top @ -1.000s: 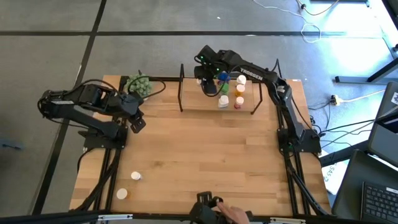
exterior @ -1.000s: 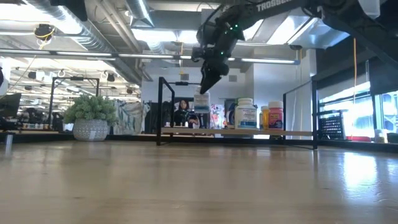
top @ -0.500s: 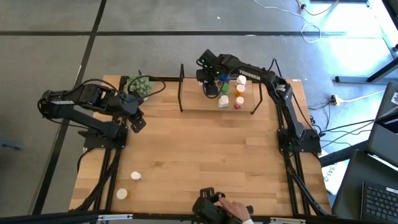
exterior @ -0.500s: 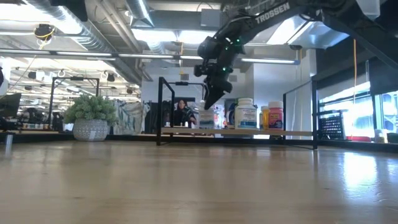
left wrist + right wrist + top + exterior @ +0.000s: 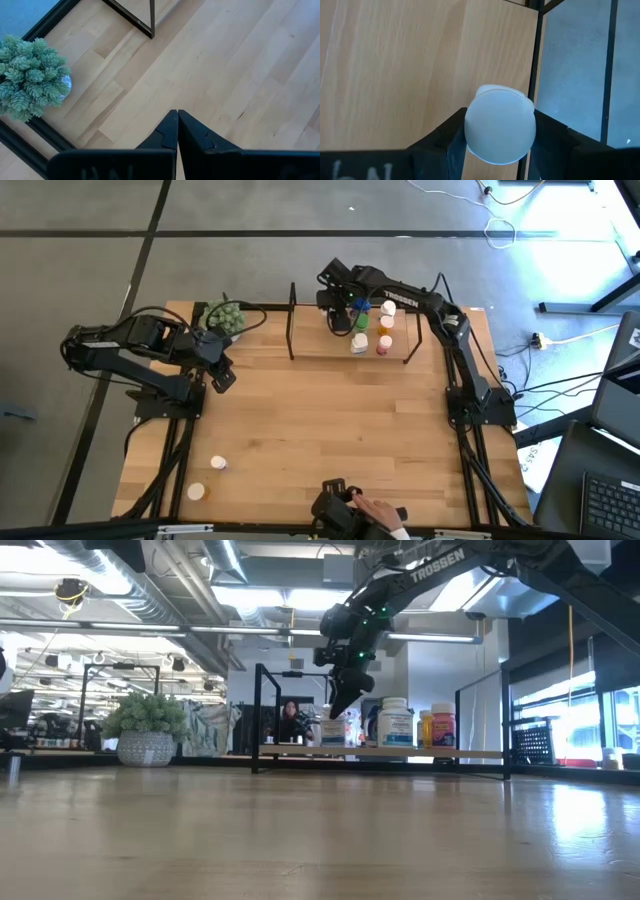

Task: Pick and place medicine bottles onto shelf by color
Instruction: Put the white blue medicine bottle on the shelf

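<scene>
Light wood table (image 5: 330, 430), office room behind in the low view. Near edge: a person's hand (image 5: 375, 513), and two bottles (image 5: 206, 477) waiting at the left corner. Mid-left: left end effector (image 5: 218, 377) parked beside the plant (image 5: 224, 316), fingers pressed together, empty. Far side: right end effector (image 5: 340, 315) has sunk over the last second to the shelf (image 5: 320, 342), fingers clamped on a white-capped bottle (image 5: 500, 124) near the back rail, left of the bottles already standing. Bottle now reads as at board level; release looks like the next step.
</scene>
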You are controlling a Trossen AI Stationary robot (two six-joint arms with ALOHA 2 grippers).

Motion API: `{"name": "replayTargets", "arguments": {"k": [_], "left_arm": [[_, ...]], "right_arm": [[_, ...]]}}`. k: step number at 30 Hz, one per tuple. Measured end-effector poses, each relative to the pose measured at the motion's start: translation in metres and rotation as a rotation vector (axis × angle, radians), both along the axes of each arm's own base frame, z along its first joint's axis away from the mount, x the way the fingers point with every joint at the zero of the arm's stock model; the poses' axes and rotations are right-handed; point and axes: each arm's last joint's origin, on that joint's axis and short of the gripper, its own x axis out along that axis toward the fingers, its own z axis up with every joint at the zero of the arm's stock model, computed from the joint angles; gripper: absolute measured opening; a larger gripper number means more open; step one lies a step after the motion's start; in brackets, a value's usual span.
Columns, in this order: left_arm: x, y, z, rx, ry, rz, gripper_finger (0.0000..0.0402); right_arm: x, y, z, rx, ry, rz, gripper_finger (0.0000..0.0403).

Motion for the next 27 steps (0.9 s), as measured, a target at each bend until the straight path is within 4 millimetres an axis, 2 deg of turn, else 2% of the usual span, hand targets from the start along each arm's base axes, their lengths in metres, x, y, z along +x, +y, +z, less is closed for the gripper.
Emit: {"name": "replayTargets", "arguments": {"k": [17, 27], "left_arm": [[0.0000, 0.0000, 0.0000, 0.000, 0.000, 0.000, 0.0000], [0.0001, 0.0000, 0.0000, -0.001, -0.002, 0.002, 0.0000]], "right_arm": [[0.0007, -0.0002, -0.0015, -0.012, 0.008, 0.013, 0.0184], [0.0007, -0.0003, -0.0015, -0.013, 0.009, 0.013, 0.0234]]}}
